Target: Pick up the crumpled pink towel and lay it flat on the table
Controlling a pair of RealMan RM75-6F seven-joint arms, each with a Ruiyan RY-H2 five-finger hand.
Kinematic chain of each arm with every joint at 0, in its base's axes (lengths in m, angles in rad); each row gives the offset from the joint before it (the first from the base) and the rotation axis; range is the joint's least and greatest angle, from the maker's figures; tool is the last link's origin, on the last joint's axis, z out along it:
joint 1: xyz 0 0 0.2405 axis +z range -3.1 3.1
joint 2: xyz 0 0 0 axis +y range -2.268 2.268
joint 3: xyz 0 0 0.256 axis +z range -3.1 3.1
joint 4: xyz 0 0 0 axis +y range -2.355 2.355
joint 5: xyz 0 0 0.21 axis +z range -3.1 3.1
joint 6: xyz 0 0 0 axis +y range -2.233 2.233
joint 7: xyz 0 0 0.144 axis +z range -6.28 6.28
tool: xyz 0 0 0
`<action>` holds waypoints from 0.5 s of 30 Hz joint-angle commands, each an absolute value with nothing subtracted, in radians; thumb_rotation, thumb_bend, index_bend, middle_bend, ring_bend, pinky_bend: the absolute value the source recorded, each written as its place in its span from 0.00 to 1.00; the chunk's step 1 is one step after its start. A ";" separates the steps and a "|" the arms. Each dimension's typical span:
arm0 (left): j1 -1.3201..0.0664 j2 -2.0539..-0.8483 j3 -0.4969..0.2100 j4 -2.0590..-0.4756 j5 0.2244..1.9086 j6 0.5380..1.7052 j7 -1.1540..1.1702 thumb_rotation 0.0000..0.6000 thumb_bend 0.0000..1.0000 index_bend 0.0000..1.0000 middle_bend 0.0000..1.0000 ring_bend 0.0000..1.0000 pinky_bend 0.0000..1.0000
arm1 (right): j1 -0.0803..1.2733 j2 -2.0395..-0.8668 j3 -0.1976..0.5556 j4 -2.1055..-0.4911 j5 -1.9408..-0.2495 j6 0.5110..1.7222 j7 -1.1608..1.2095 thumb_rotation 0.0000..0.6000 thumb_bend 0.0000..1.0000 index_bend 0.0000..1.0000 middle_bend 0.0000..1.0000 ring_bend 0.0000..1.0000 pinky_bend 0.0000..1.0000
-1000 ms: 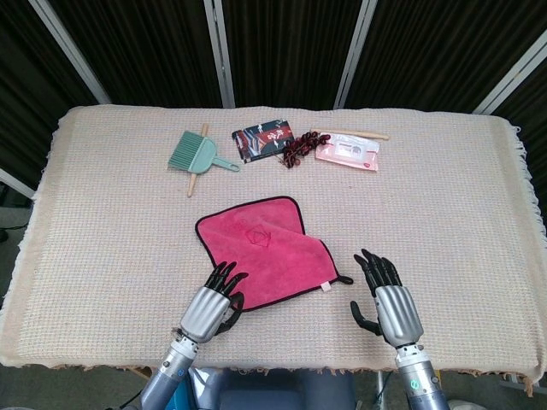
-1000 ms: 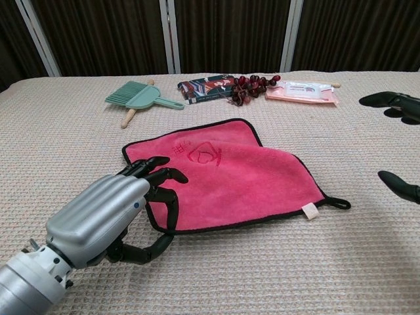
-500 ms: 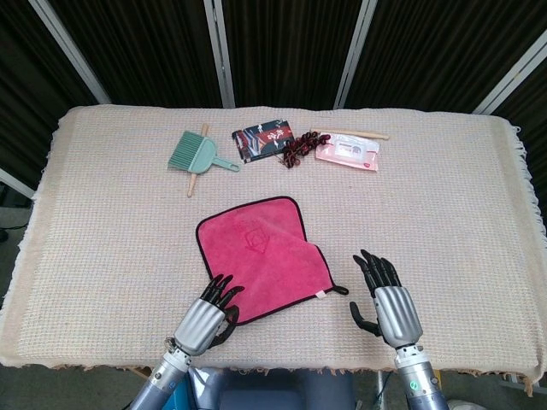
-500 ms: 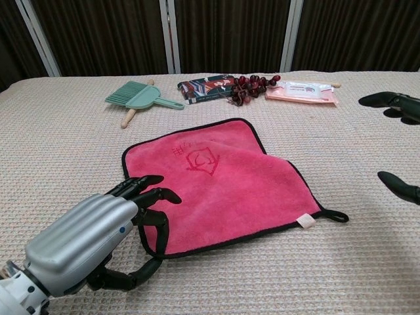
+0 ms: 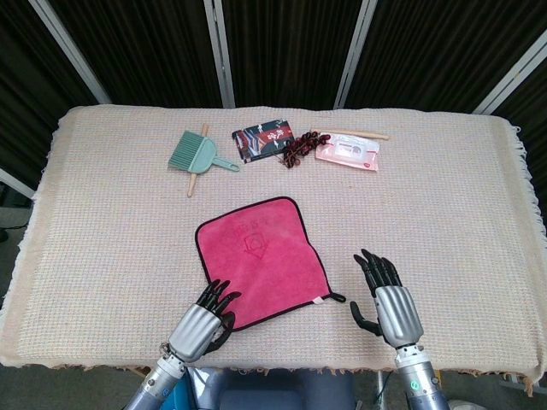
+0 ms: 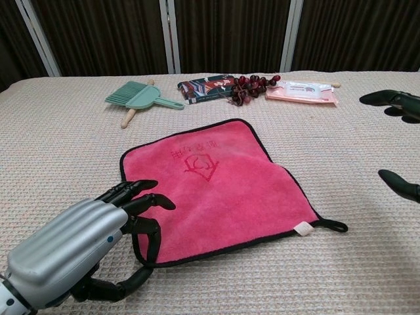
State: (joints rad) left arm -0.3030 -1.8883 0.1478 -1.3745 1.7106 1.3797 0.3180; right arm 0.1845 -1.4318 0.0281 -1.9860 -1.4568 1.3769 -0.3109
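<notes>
The pink towel lies spread almost flat on the woven table cover, with a heart logo facing up and a small tag and loop at its near-right corner. My left hand is at the towel's near-left corner; its fingers curl over the black edge and pinch the corner against the thumb. My right hand hovers to the right of the towel, fingers spread and holding nothing. In the chest view only its dark fingertips show at the right edge.
At the back of the table lie a green dustpan with brush, a patterned booklet, a bunch of dark red grapes, a pink wipes pack and a wooden stick. The table's near edge runs just below both hands.
My left hand has drawn back toward the near edge, pulling the towel's near-left corner with it. The towel has turned and flattened out. The right hand has barely moved.
</notes>
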 commanded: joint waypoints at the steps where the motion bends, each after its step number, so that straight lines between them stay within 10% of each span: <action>1: -0.300 -1.883 0.150 -1.380 1.715 1.381 0.318 1.00 0.49 0.56 0.17 0.00 0.00 | 0.184 -1.432 0.028 -1.986 -1.456 1.377 -0.311 1.00 0.43 0.08 0.00 0.00 0.00; 15: -0.282 -1.851 0.168 -1.398 1.733 1.371 0.318 1.00 0.49 0.55 0.17 0.00 0.00 | 0.184 -1.434 0.031 -1.983 -1.450 1.374 -0.310 1.00 0.43 0.08 0.00 0.00 0.00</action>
State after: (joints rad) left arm -0.2824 -1.8517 0.1679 -1.3970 1.7327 1.3711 0.3186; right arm 0.1845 -1.4337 0.0306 -1.9833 -1.4501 1.3740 -0.3105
